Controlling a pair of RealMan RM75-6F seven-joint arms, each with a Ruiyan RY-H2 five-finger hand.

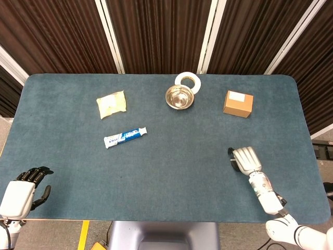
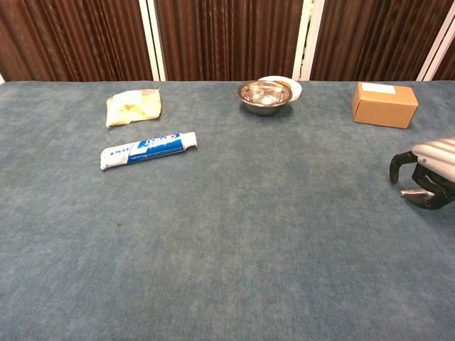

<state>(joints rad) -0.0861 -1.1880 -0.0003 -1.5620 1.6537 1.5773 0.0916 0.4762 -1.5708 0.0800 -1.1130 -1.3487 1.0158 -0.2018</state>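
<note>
My right hand [image 1: 245,158] rests on the right part of the blue table [image 1: 171,172], back upward and fingers bent down, with nothing in it. The chest view shows this right hand [image 2: 426,174] at the right edge, thumb apart from the fingers. The nearest thing to it is a small silvery object at its fingers, with a brown cardboard box [image 1: 238,103] [image 2: 384,104] further back. My left hand [image 1: 23,190] hangs off the table's front left corner, fingers spread, holding nothing; only the head view shows it.
A toothpaste tube [image 1: 125,137] [image 2: 148,149] lies left of centre, a yellow packet [image 1: 111,103] [image 2: 133,106] behind it. At the back middle stands a steel bowl [image 1: 179,97] [image 2: 264,94], with a white tape ring [image 1: 188,80] behind it.
</note>
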